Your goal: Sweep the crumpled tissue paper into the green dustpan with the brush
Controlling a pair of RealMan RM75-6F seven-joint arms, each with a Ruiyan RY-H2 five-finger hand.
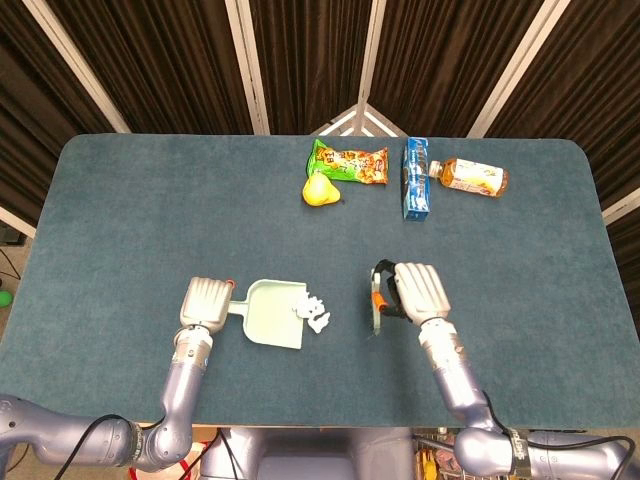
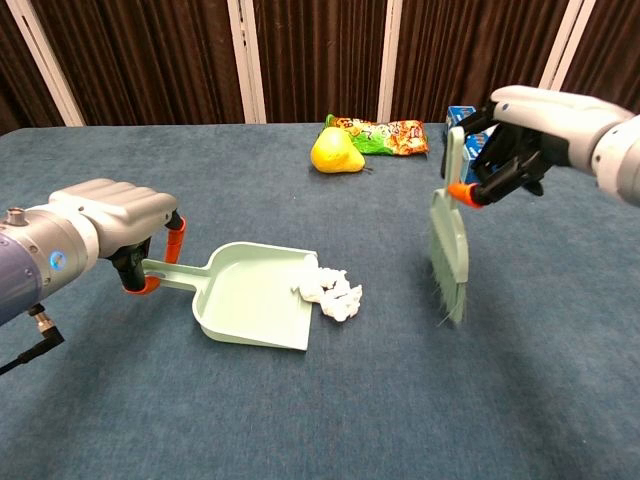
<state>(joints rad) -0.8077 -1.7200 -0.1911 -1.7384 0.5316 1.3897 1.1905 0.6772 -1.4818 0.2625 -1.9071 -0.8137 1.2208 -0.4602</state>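
Beside the tissue point(image 2: 328, 292), brush point(image 2: 448, 240) hangs bristles-down.

Snack bag point(image 1: 348, 163) print too small

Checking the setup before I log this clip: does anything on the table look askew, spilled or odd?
Nothing spilled or damaged. The bottle lies on its side at the far edge beside the blue carton, snack bag and pear. The crumpled tissue sits at the green dustpan lip, as the task expects.
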